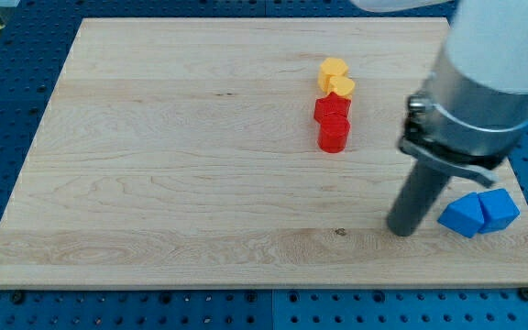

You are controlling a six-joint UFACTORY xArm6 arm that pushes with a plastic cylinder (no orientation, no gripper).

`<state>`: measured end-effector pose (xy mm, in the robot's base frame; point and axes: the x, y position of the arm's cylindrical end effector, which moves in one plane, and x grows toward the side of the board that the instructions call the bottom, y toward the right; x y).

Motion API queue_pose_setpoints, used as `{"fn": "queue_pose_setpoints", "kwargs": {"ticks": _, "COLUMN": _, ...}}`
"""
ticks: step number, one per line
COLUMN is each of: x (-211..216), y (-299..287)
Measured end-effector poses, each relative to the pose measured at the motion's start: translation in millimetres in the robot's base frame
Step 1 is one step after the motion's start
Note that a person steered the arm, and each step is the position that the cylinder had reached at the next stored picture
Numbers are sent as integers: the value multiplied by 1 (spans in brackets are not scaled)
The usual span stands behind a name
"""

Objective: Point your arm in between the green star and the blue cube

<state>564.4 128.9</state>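
My tip rests on the wooden board near the view's bottom right. Two blue blocks lie just right of it: a blue block closest to the tip, and a blue cube touching it on the right. A small gap separates the tip from the nearer blue block. No green star shows anywhere; the arm's grey body covers part of the board's right side.
Two yellow blocks and two red blocks form a touching column in the upper middle, above and left of the tip. The board's right edge lies just beyond the blue blocks.
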Motion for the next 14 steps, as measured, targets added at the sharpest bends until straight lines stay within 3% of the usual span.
{"fn": "queue_pose_setpoints", "kwargs": {"ticks": 2, "x": -37, "y": -20}}
{"fn": "queue_pose_setpoints", "kwargs": {"ticks": 8, "x": -37, "y": 19}}
{"fn": "queue_pose_setpoints", "kwargs": {"ticks": 11, "x": -71, "y": 58}}
{"fn": "queue_pose_setpoints", "kwargs": {"ticks": 14, "x": -75, "y": 67}}
